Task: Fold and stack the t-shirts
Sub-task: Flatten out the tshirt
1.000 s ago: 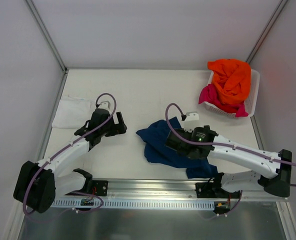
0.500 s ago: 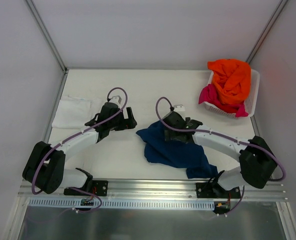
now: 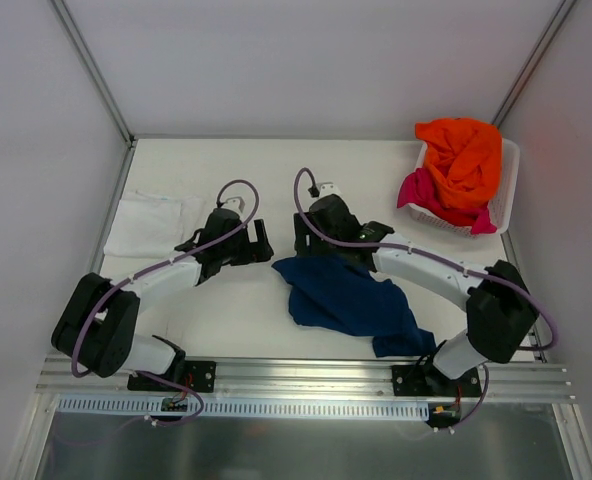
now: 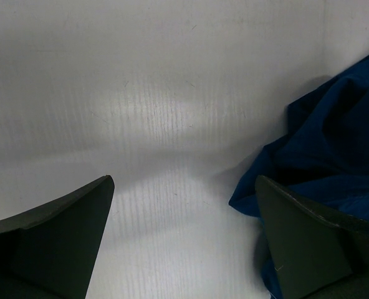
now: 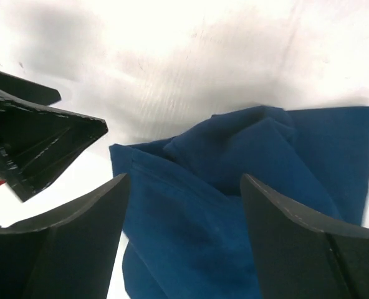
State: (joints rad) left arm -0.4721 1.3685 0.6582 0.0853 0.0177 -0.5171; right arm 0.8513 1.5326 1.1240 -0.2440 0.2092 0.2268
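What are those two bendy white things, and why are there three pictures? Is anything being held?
They are two robot arms, bolted to the near edge of a table. The big picture looks down from above. The other two come from little cameras on each wrist, so the dark shapes there are the gripper's own fingers. The left gripper and the right gripper are both open and hold nothing. Each hangs by the crumpled navy t-shirt. A white t-shirt lies at the left. An orange t-shirt and a pink t-shirt are piled in a white basket at the far right.
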